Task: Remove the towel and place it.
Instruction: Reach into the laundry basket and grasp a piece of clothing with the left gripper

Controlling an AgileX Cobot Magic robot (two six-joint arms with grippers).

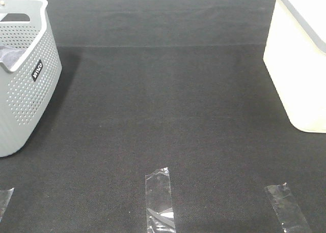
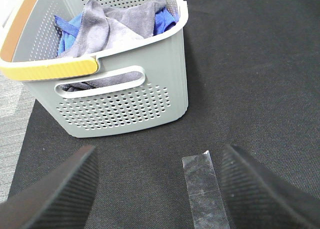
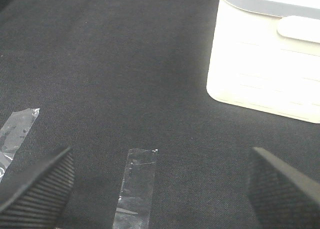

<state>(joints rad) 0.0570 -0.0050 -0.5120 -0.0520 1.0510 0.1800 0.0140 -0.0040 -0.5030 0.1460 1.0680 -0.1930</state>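
Seen from its own wrist, the left pincer (image 2: pixel 159 156) has its jaws spread and holds nothing. It is poised over the black fabric-covered surface (image 2: pixel 260 64), just short of the grey perforated plastic basket (image 2: pixel 130 109), and a strip of clear tape (image 2: pixel 202 184) lies on the surface below the gap. The right pincer (image 3: pixel 161 156), jaws likewise spread wide and empty, hangs well apart, near the cream plastic bin (image 3: pixel 260 74). The large grey-lavender microfibre towel (image 2: pixel 117 29) lies crumpled inside the basket, heaped over a bright blue cloth (image 2: pixel 165 19), with one peak rising above the rim. It looks soft, light and limp, so it will probably sag and trail when lifted and may drag the blue cloth along. The raised peak offers the best hold if it is pinched deep enough that the fabric cannot slip, and a high lift seems needed to clear the rim.
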